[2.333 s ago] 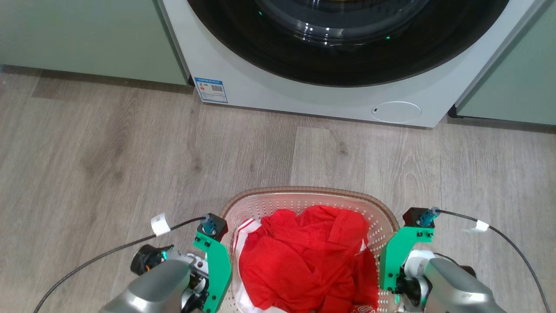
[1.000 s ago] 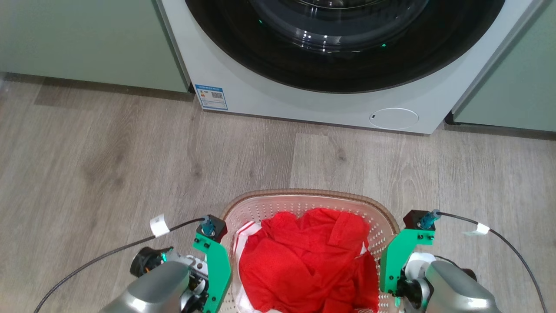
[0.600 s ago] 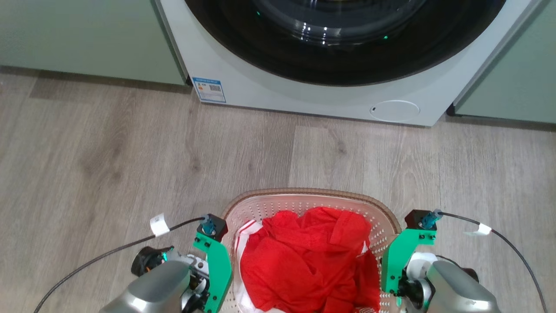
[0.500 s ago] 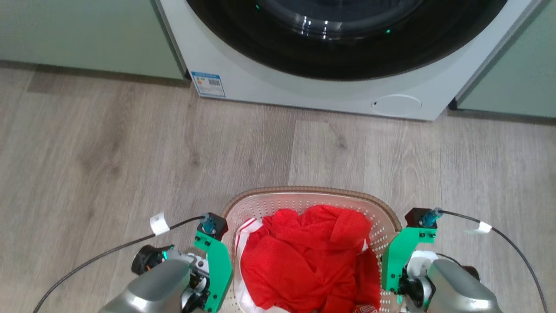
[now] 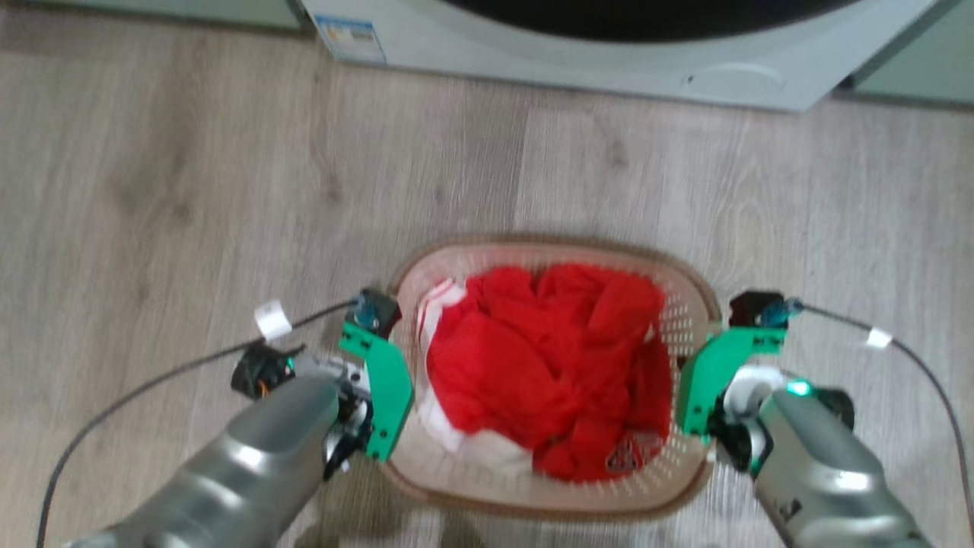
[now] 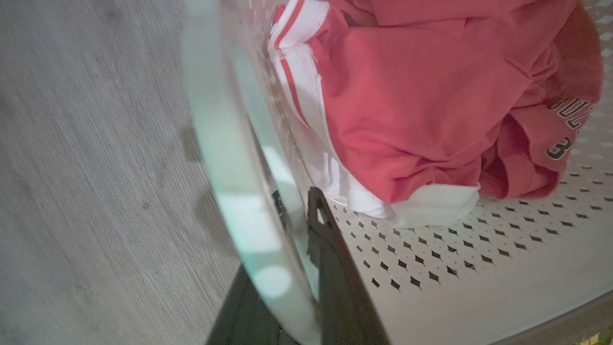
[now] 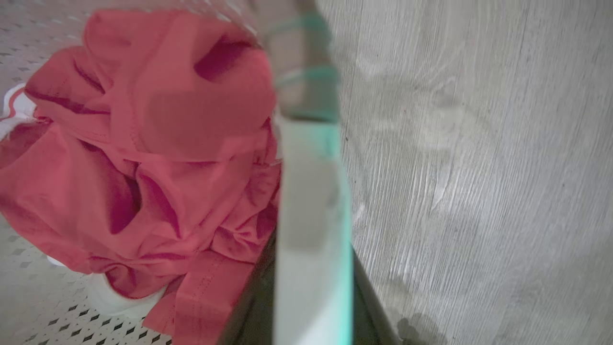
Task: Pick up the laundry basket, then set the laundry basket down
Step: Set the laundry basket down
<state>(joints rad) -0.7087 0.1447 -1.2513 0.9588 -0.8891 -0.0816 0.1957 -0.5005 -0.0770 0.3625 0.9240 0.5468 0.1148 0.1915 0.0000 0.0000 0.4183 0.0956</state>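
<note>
The basket point(image 5: 555, 245), heaped with red clothes point(image 5: 548, 358), looks to be held off the floor point(image 5: 190, 190) before the washer point(image 5: 609, 61). The left gripper point(image 6: 299, 211) and right gripper point(image 7: 311, 244) are each clamped across a side wall, one finger inside and one outside. These are thin pinches on smooth plastic, so if one arm lowers faster than the other, the basket could tilt, land on one edge and twist free.
</note>
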